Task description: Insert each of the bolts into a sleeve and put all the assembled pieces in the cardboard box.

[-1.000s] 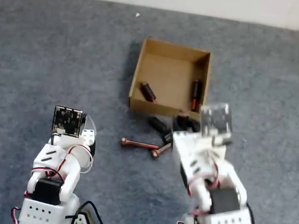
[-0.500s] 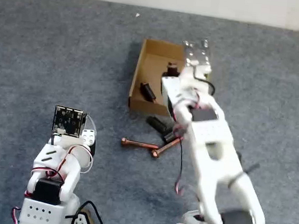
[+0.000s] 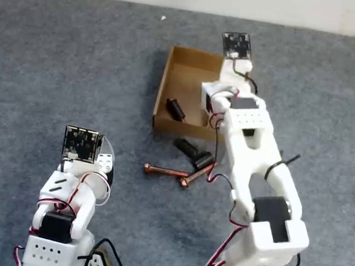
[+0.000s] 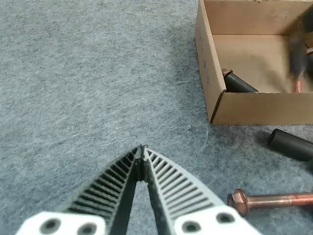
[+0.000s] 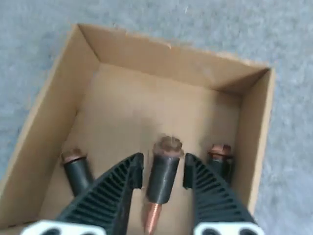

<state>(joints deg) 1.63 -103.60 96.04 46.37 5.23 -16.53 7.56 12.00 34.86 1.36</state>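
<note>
The cardboard box [image 3: 163, 87] stands open on the grey carpet, and my right arm is stretched out over it. My right gripper [image 5: 163, 165] is opening around an assembled piece [image 5: 164, 176], a black sleeve with a copper bolt through it, over the box floor [image 5: 127, 112]. Two more assembled pieces [image 5: 76, 169] [image 5: 220, 157] lie inside. In front of the box lie two loose bolts [image 3: 164, 169] [image 3: 193, 176] and two black sleeves [image 3: 187, 148] [image 3: 202, 160]. My left gripper [image 4: 142, 152] is shut on nothing, low over the carpet short of the box's front corner [image 4: 215, 110].
From the left wrist, one bolt [image 4: 269, 199] and one sleeve [image 4: 292, 143] lie just in front of the box wall. Bare carpet spreads left of the box and around my folded left arm [image 3: 75, 186]. A pale wall strip runs along the far edge.
My right arm swung from in front of the box out over it, carrying the assembled piece. The left arm and the loose parts stayed put.
</note>
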